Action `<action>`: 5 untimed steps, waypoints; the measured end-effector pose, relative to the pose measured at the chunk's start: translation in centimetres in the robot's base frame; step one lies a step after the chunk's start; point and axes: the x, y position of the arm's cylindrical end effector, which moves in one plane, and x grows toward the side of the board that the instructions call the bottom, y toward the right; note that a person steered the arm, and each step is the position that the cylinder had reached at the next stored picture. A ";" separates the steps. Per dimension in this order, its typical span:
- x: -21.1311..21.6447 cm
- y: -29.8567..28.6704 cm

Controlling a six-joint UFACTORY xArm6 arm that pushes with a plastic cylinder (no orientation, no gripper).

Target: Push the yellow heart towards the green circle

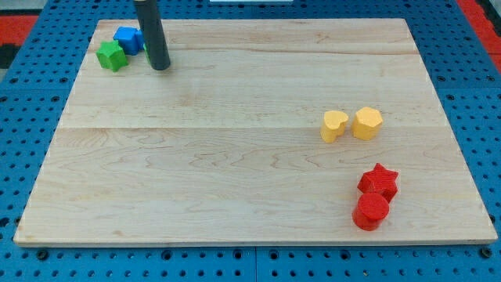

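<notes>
Yellow heart (333, 125) is seen right of centre on the surface (235, 157), just left of a yellow hexagon (367, 123); no jaws are fitted, only my tip (160, 66), well apart at top left beside a green block (112, 56) and blue block (127, 38). The heart is judged light, rigid and easily slid, best pushed from its right flank, which the hexagon obstructs; the green circle is largely hidden behind the rod.
</notes>
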 end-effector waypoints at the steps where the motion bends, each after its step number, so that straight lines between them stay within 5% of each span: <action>1: 0.1 8.8; 3: 0.7 23.6; 5: 8.6 37.2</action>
